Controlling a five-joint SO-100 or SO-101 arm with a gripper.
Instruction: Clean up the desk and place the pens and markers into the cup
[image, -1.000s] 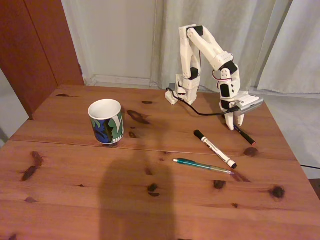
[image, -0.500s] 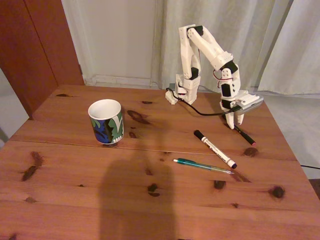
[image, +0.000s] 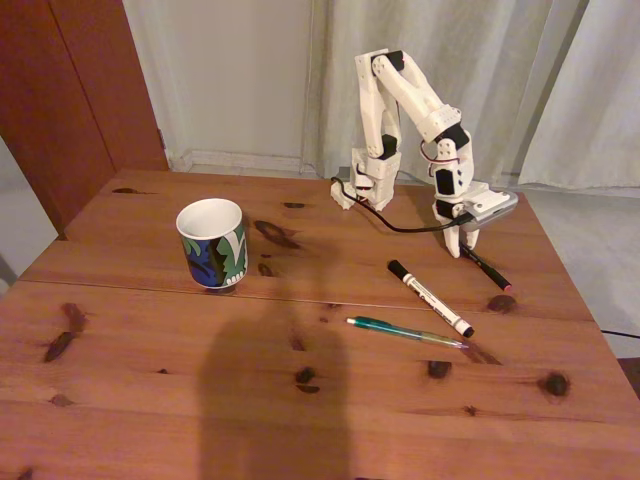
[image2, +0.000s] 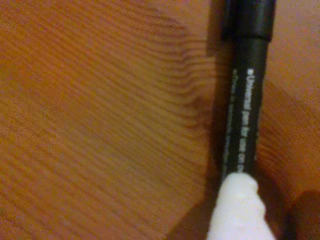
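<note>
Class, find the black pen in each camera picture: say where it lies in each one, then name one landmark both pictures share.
Fixed view: the black pen lies at right of centre on the desk, slanting down-right from the claw.
Wrist view: the black pen runs top to bottom along the right side, blurred lettering showing.
Shared landmark: the white claw fingertip touching the pen.

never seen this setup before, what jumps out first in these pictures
The white arm at the back of the desk stands out first, bent down with its gripper at the far end of the black pen. In the wrist view, one white fingertip touches that pen's barrel. Far to the left stands the leaf-patterned cup, with the white marker and teal pen lying loose between.
</note>
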